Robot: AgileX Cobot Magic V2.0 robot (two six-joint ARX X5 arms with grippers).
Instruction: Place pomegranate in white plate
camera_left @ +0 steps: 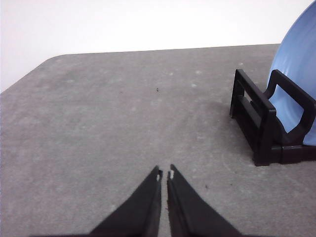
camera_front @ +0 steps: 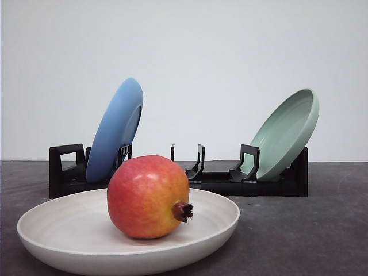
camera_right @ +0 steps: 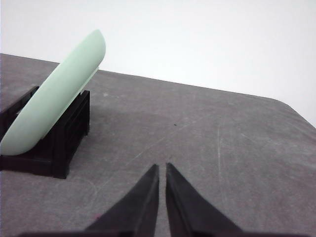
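Observation:
The pomegranate is red with a yellow-orange blush and lies inside the white plate at the near left of the table, its brown crown pointing right. In the left wrist view my left gripper is shut, fingertips almost touching, above bare grey table with nothing between them. My right gripper is also shut and holds nothing, hovering over bare table to the right of the rack.
A black dish rack stands behind the white plate. A blue plate leans in its left end, and a pale green plate leans in its right end. Grey tabletop extends around both grippers.

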